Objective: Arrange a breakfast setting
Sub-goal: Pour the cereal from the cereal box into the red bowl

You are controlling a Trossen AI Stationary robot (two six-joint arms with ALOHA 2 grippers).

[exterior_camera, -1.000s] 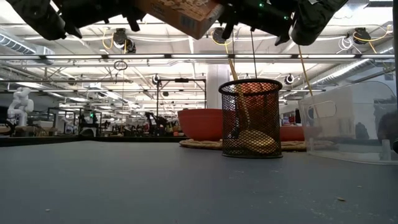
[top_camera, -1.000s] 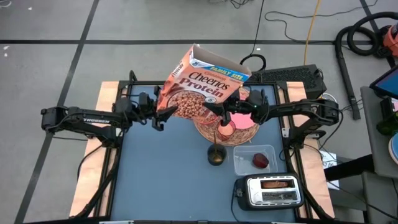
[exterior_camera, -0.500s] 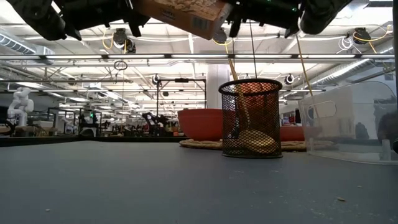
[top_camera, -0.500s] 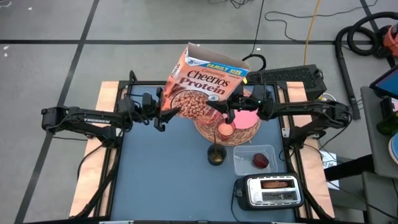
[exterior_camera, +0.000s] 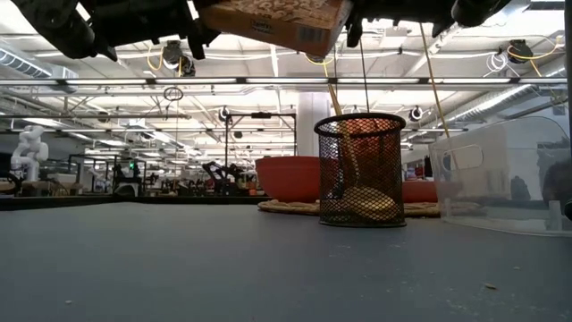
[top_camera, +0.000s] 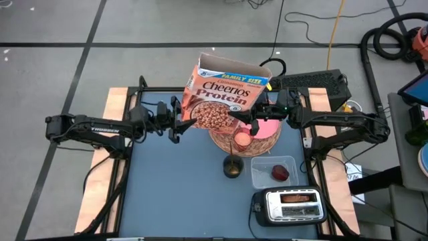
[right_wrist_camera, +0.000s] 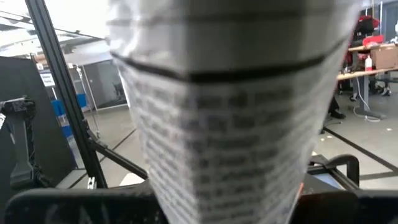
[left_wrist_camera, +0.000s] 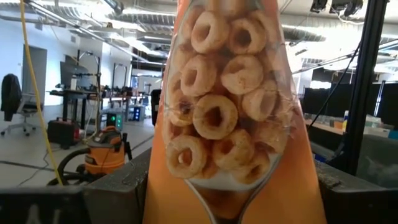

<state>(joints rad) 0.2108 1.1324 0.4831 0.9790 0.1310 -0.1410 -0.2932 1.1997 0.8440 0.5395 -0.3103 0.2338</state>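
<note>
I am holding the orange-brown cereal box [top_camera: 226, 96] in the air between my two grippers — its open top is facing away from me, its printed front up. My left gripper [top_camera: 179, 121] is clamping the box's lower left corner, and my right gripper [top_camera: 249, 119] is pinching its right edge (both are closed on cardboard). Just below my right gripper the round woven wicker mat [top_camera: 231, 142] is lying with a red bowl [top_camera: 242, 139] on it. Nearer me a black mesh cup [exterior_camera: 360, 170] is standing beside the clear tub [top_camera: 273, 171], with the silver toaster [top_camera: 289, 205] nearer still.
</note>
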